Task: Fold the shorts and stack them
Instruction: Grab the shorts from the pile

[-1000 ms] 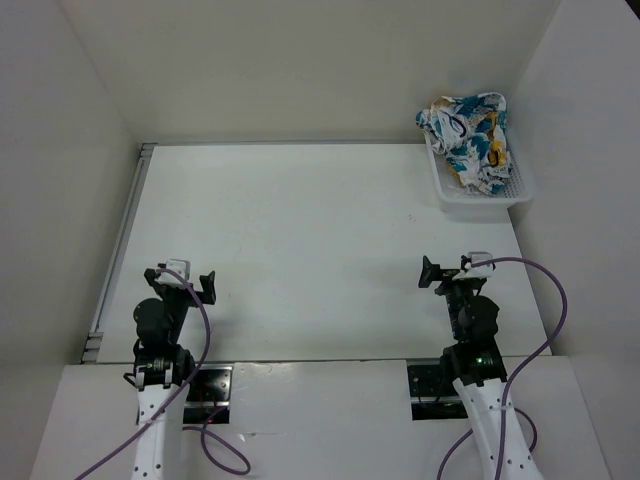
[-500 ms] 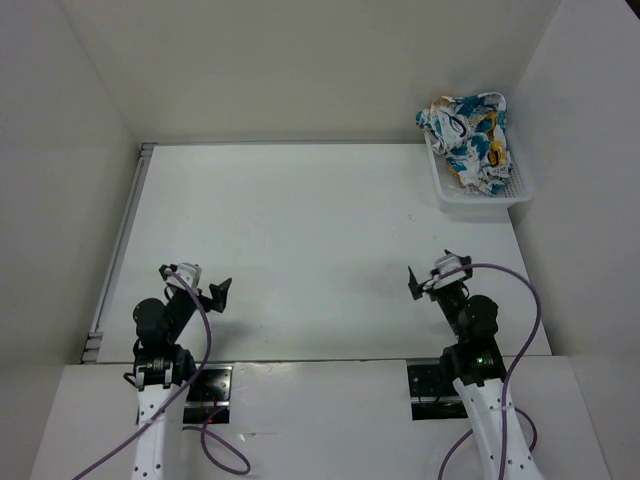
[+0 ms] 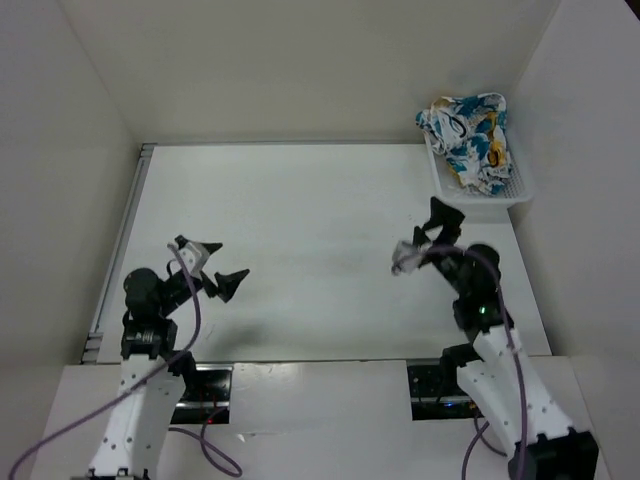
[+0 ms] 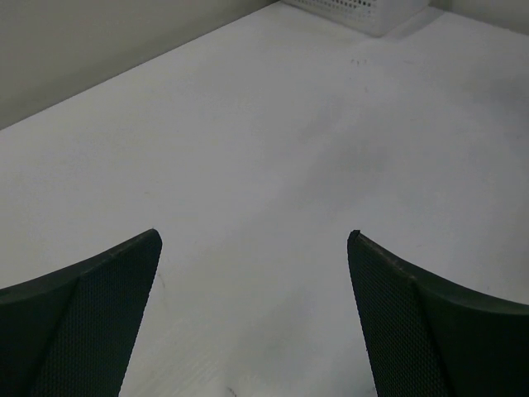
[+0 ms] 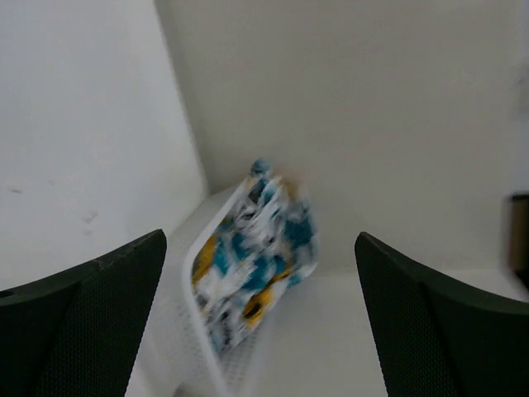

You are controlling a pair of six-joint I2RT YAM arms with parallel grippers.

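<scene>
The shorts lie crumpled in a heap in the white mesh basket at the table's far right corner, patterned teal, orange-yellow and black on white. In the right wrist view the shorts show blurred between the fingers, still far off. My right gripper is open and empty, raised above the table, short of the basket's near left corner. My left gripper is open and empty over the near left of the table; its wrist view shows only bare table between the fingers.
The white table is walled on the left, back and right. A metal rail runs along its left edge. The basket's corner shows at the top of the left wrist view, and its rim in the right wrist view.
Both arms have lifted from their rest poses and reached forward. The right gripper has swung up and toward the basket; the left has moved right and forward. Both stay open.
</scene>
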